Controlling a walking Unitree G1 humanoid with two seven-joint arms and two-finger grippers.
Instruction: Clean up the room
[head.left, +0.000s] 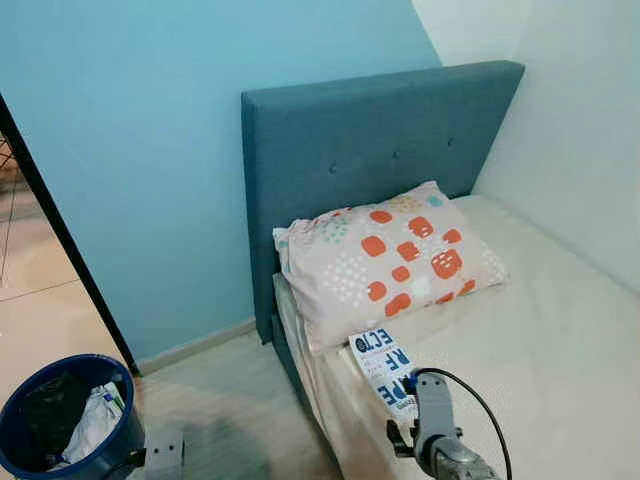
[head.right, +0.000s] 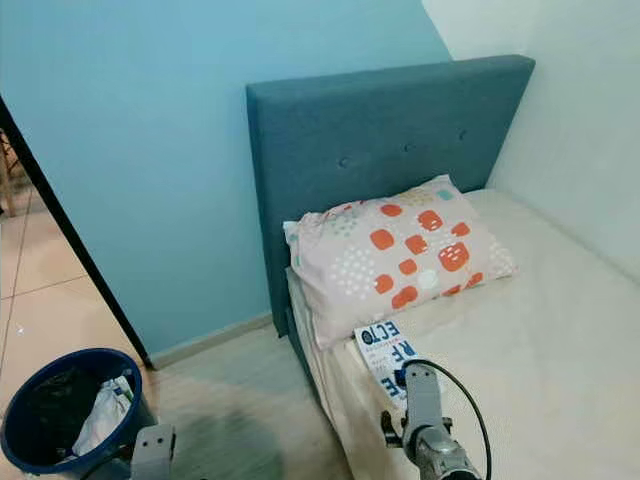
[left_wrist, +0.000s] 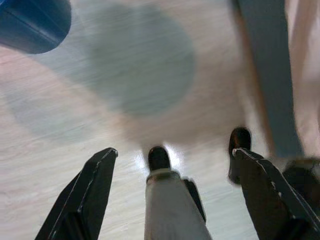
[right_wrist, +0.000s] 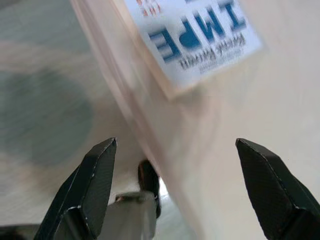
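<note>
— Where's the right gripper (right_wrist: 175, 150)?
— Fingers spread wide, empty, above the bed (head.left: 560, 340) edge, just short of the white book (head.left: 385, 368).
— How does the book lie?
— Flat, long axis running from the pillow (head.left: 390, 260) toward the robot.
— The left gripper (left_wrist: 175, 160)?
— Also open, over the floor (head.left: 230, 400). The blue bin (head.left: 70, 420) nearby holds crumpled trash.

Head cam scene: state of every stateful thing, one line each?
Pillow: lying flat on the bed, against the headboard.
Book: flat at the mattress edge, just below the pillow.
Blue bin: upright on the floor, black liner and white rubbish inside.
Right gripper: open, short of the book.
Left gripper: open, above the floor.
</note>
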